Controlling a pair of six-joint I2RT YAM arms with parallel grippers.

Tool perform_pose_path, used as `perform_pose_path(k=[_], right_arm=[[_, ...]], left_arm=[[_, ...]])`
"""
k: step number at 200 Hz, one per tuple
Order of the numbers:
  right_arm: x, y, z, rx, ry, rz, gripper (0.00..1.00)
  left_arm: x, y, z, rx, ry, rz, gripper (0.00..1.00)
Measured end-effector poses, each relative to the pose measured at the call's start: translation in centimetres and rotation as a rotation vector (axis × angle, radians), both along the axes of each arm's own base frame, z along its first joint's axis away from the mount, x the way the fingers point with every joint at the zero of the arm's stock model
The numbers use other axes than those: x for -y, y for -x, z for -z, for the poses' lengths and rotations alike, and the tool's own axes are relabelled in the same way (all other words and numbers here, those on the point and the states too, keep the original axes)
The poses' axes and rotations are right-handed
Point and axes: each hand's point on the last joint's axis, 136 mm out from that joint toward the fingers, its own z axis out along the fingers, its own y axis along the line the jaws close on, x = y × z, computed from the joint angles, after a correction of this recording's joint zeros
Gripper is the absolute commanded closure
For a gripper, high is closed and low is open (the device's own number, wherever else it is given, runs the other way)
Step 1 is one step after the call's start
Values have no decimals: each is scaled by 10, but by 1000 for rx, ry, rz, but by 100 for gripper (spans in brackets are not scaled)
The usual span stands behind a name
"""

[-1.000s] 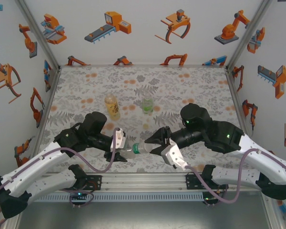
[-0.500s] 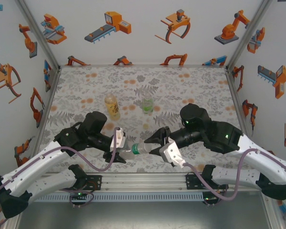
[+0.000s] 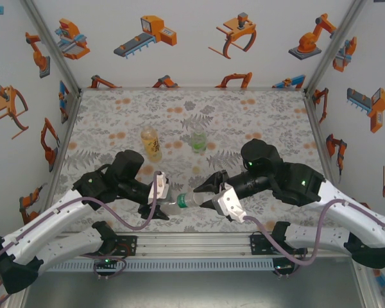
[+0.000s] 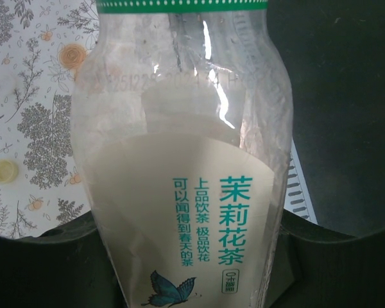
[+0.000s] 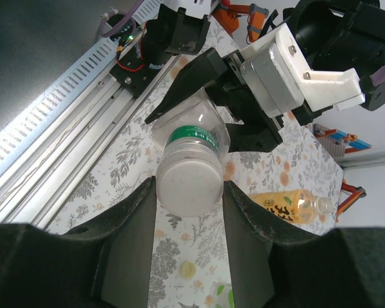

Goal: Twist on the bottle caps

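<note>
Left jaws clench the clear bottle, right jaws pinch its white cap; a tilted twist could cross-thread.

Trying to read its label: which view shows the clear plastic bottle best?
Left wrist: clear plastic bottle close up, green print legible. Right wrist sees it end-on, white round plastic cap foremost. Top external shows it small, held sideways.

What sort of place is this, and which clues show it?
Probably a robot lab cell: a left arm and right arm bolted to a metal rail, white walls printed with robot drawings, and a leaf-patterned table.
</note>
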Motion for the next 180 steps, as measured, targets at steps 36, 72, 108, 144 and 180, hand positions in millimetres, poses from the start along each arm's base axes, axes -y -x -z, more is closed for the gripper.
perform_pose_path(k=[36,72,108,144,180], right_arm=[[0,0,-1,4,-7,-1,64],[3,1,-6,35,-29,-7,68],[6,1,-9,74,-48,-1,70],[10,0,-14,104,-71,5,70],[10,1,-12,105,-66,3,63]], left_arm=[[0,1,0,-6,2,4,100],[3,4,-3,-59,10,34,100],[5,6,-7,-140,12,65,100],[7,10,-11,-215,15,105,100],[7,13,-11,-271,2,133,100]])
